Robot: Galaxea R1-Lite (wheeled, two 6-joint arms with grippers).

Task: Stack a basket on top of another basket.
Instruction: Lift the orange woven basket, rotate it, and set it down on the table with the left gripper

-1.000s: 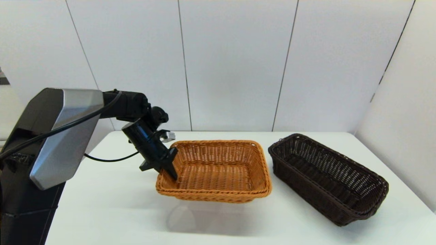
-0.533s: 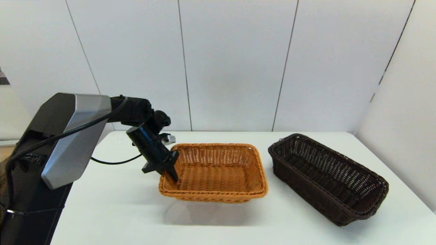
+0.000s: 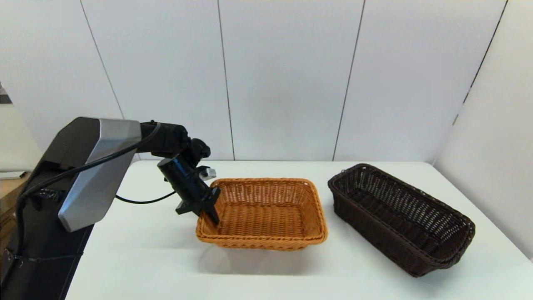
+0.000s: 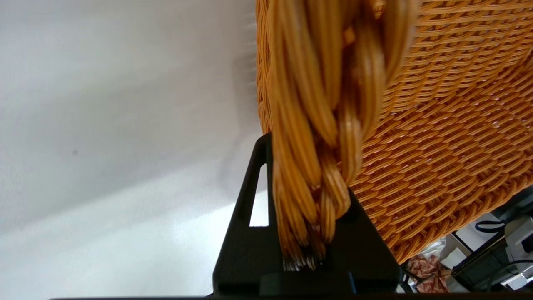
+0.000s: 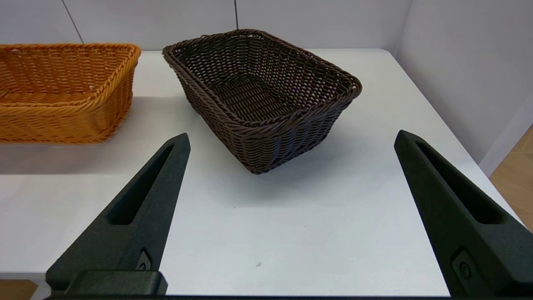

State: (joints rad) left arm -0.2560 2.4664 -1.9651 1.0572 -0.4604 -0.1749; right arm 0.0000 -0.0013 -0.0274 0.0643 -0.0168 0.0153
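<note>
On the desk [image 3: 137,258], left gripper [image 3: 209,216] clamped shut on the braided rim of the orange-tan basket [image 3: 266,212], at its near-left corner; one finger inside the wall, rim strands pinched tight between the jaws in the left wrist view. Basket apparently raised a little off the desk, judging by the shadow below it. Dark brown basket [image 3: 399,216] resting on the desk to the robot's right of the held one, close by but apart, long axis running diagonally from far-left to near-right. Right gripper [image 5: 291,216] well above desk height, spread wide, holding nothing, pointed straight at the dark basket's near corner; nearer to that basket than the left arm. Nothing between the two baskets. Likely snag: differing orientations, so some turning probably needed before either nests squarely on the other. Only plain wall panels [image 3: 283,79] behind.
</note>
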